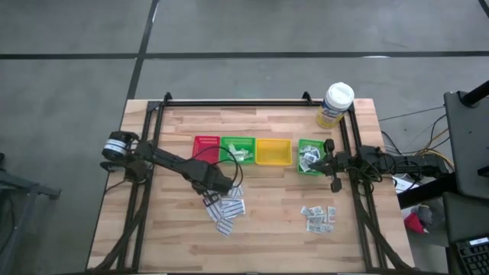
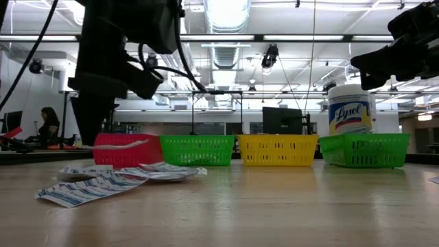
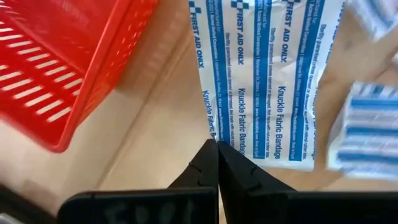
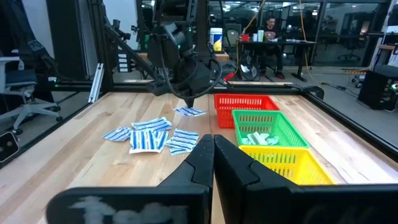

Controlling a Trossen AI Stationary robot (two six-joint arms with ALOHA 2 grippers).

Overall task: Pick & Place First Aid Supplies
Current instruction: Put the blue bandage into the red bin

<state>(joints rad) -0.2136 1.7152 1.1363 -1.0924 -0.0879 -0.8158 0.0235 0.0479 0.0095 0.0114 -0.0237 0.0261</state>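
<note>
Packets (image 1: 225, 208) litter wooden table (image 1: 267, 221), workshop behind.

Saw white packets (image 3: 261, 81) with blue stripes and blue words. Spotted a red tray (image 1: 206, 147), two green trays (image 1: 238, 145) (image 1: 309, 156) and a yellow tray (image 1: 273, 152). Noticed a white-lidded tub (image 1: 335, 105) with a yellow label, black arms (image 1: 172, 162), a light brown wood table (image 1: 267, 221).

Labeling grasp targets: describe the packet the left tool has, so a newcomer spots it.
Find the red tray at the left end of the tray row. Just in front of it, the left tool is shut on a bandage strip. Unlike the piled packets, it hangs lifted, printed "Knuckle Fabric Bandage."
</note>
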